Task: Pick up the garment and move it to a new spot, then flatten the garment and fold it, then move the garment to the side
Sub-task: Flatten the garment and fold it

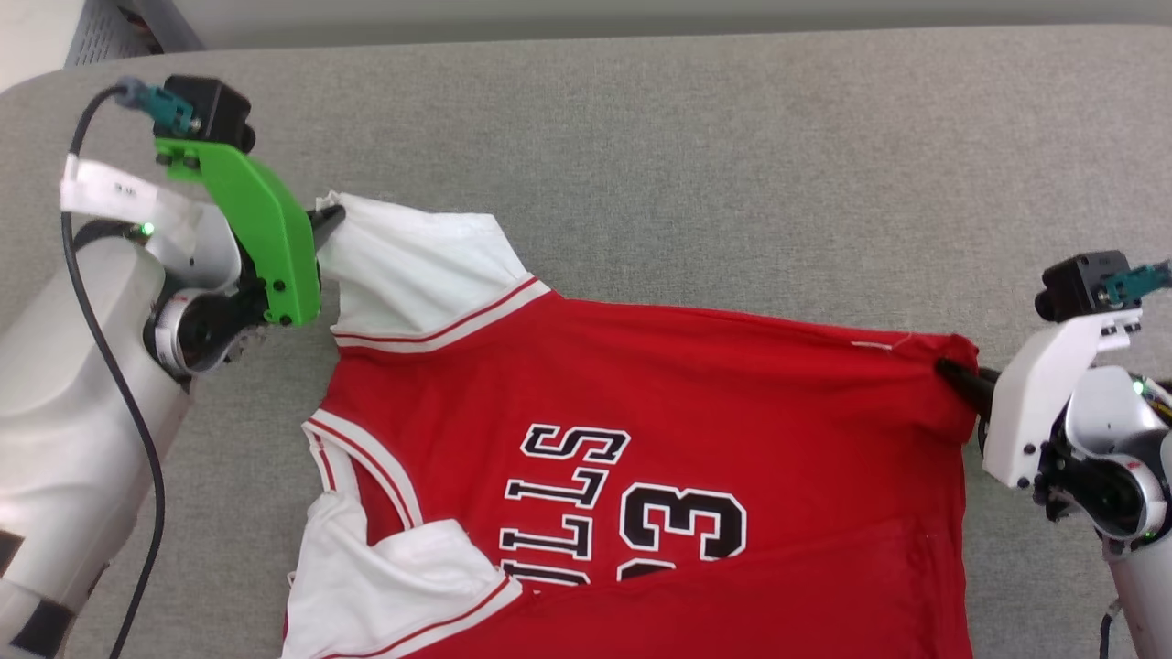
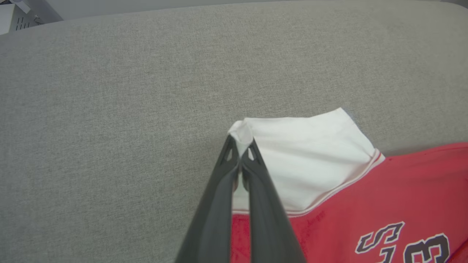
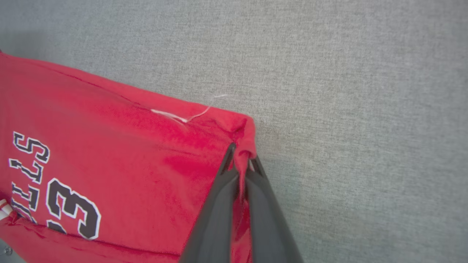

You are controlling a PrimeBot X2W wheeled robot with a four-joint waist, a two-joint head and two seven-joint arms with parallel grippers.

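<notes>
Garment (image 1: 641,384) spread sideways: left tool (image 1: 331,217), reaching inward, clamps white sleeve (image 1: 412,265); right tool (image 1: 949,371), opposite, clamps red corner (image 1: 938,352).

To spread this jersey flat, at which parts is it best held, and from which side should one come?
Its two far corners: the sleeve tip from the left, the hem corner from the right. The jersey lies sideways, so these end its far edge; pulling them apart should stretch it. The left end effector and right end effector are shut there.
</notes>
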